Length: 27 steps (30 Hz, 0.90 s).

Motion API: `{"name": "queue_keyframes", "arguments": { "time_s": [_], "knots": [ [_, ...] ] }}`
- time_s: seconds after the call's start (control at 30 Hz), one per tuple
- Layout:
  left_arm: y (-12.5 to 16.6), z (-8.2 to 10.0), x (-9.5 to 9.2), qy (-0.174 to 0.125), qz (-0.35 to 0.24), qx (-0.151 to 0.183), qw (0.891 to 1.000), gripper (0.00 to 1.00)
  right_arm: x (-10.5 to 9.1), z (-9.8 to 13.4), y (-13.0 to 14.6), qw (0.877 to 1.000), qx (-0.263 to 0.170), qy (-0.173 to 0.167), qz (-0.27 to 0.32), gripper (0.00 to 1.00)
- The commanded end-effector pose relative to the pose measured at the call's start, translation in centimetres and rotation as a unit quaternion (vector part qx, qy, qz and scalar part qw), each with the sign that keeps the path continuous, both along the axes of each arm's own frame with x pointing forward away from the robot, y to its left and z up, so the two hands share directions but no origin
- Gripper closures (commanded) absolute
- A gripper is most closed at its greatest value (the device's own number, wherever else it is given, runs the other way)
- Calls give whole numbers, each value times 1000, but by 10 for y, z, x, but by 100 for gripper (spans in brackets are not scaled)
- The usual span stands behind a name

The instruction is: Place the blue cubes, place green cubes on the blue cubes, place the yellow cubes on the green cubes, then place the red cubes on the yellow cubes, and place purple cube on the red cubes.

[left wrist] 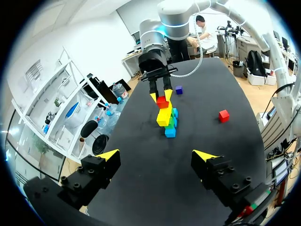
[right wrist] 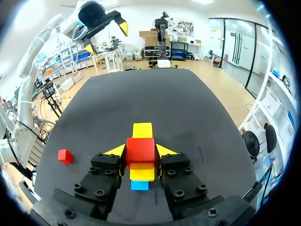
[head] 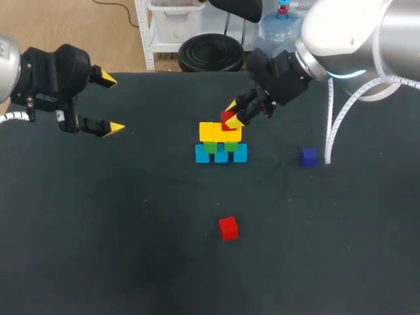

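"Red cube [head: 228, 120] pinched in the right hand [head: 231, 118], wasn't it?"

"Yes. Seen from overhead, it sat right at the yellow cubes [head: 209, 132], which topped the green cubes [head: 210, 147] and blue cubes [head: 202, 155]. That made it the next layer, I judged. The second red cube [head: 228, 228] lay well apart on the desk [head: 131, 230], and the purple cube [head: 309, 156] waited off beside the stack."

"And the left hand [head: 111, 104]?"

"Its own camera showed its fingers [left wrist: 109, 154] spread and holding nothing, hanging well back from the tower. I'd guess that was to give the other arm room."

"And the right wrist's camera?"

"Both fingertips [right wrist: 117, 150] pressed the red cube from two sides, directly over the yellow layer. Whether it already rested there, I couldn't tell. It was gripped square, probably so it would land flush."
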State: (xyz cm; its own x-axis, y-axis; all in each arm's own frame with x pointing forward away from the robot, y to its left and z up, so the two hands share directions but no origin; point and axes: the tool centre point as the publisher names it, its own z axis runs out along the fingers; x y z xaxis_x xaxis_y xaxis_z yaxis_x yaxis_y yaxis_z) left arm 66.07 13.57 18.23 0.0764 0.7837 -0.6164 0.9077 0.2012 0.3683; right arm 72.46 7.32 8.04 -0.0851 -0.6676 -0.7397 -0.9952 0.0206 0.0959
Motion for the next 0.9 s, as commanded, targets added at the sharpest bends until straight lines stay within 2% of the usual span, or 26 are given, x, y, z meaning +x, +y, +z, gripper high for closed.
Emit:
{"name": "queue_keyframes", "arguments": {
  "time_s": [0.03, 0.13, 0.2, 0.37, 0.9],
  "knots": [
    [2, -1, 0, -3, -3, -4, 1000, 0, 2, 0, 1, 1000, -1, 1, 1, 100],
    [2, -1, 0, -3, -3, -4, 1000, 0, 2, 0, 1, 1000, -1, 1, 1, 98],
    [2, -1, 0, -3, -3, -4, 1000, 0, 2, 0, 1, 1000, -1, 1, 1, 91],
    [2, -1, 0, -3, -3, -4, 1000, 0, 3, -1, 0, 1000, -1, 2, 2, 78],
    [2, -1, 0, -3, -3, -4, 1000, 0, 4, -2, 2, 1000, -1, 3, 4, 74]
  ]
}}
